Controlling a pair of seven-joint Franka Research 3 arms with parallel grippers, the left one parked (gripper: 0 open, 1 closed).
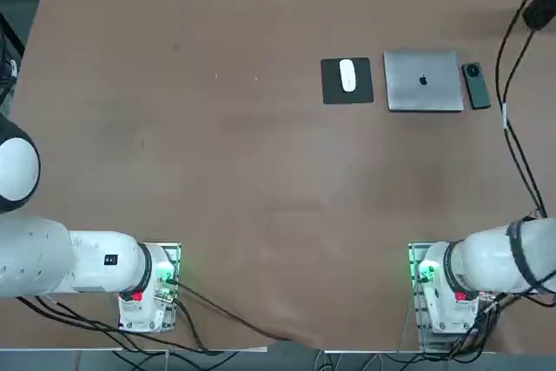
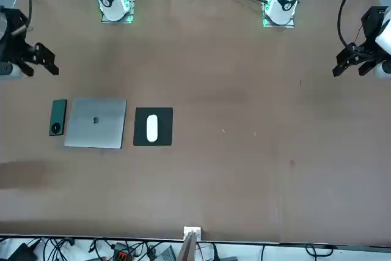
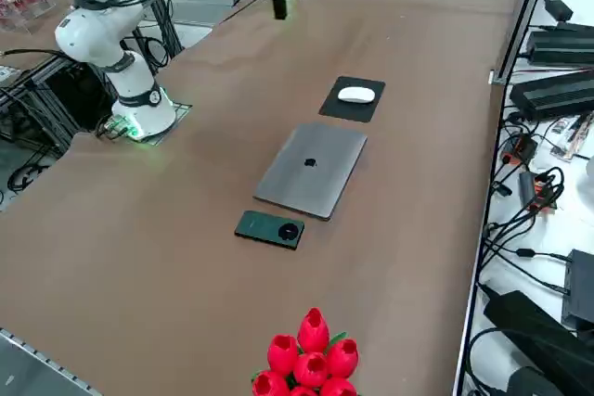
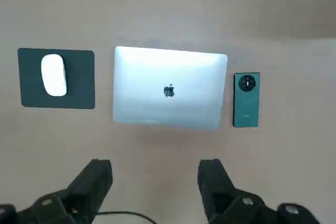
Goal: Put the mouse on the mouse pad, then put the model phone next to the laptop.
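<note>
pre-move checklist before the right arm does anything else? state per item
1. mouse on mouse pad: ok.
2. model phone flat on the table beside laptop: ok, small gap, not touching.
3. laptop lid closed, nothing on it: ok.
4. right claw open and empty: ok.
5. right claw clear of all items, raised above the table: ok.
6. red tulips near the table edge, away from the task items: ok.

- A brown worktop (image 1: 217, 171) fills the overhead view.
- A bunch of red tulips (image 3: 306, 359) sits near one edge of the worktop in the right side view.
- Black cables (image 2: 91, 250) lie tangled beyond the worktop's edge in the front view.
- More black cables and boxes (image 3: 548, 90) crowd the white surface beside the worktop's long edge.
</note>
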